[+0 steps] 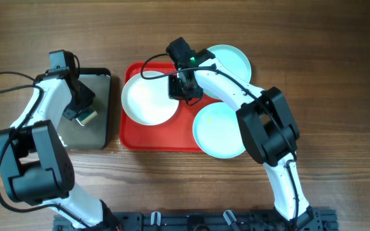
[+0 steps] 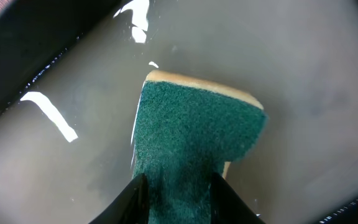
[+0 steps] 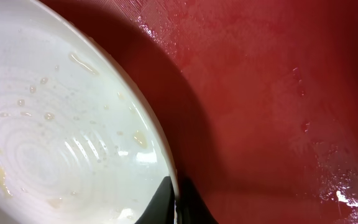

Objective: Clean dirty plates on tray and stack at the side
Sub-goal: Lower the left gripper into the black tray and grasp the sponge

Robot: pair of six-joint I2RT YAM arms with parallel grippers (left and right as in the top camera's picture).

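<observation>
The right gripper [image 1: 185, 88] is reaching down over the red tray [image 1: 166, 138], which is lying in the middle of the wooden table [image 1: 339, 64]. It is pinching the right-hand rim of the white plate [image 1: 145, 99], which is sitting in the left half of that tray. In the right wrist view its dark fingertips [image 3: 166, 202] are clamping tight on the plate's edge. The plate's inside [image 3: 61, 124] is showing yellowish smears and droplets, and the red surface [image 3: 260, 93] beside it is glistening wet. The upper turquoise plate [image 1: 229, 61] is overhanging the tray's far right corner. The lower turquoise plate [image 1: 218, 131] is overlapping the near right edge, with the right arm passing between them. To the left, just beside the red tray, the dark-rimmed grey tray [image 1: 108, 109] is lying under the left gripper [image 1: 81, 114]. That gripper is grasping a sponge [image 1: 87, 117]. In the left wrist view its two fingers [image 2: 135, 199] are pressing on either side of the green scouring face [image 2: 194, 130], with a yellow layer showing at the far edge. The sponge is hanging over the wet grey tray floor [image 2: 303, 74], though whether it is touching that floor is hard to tell.
</observation>
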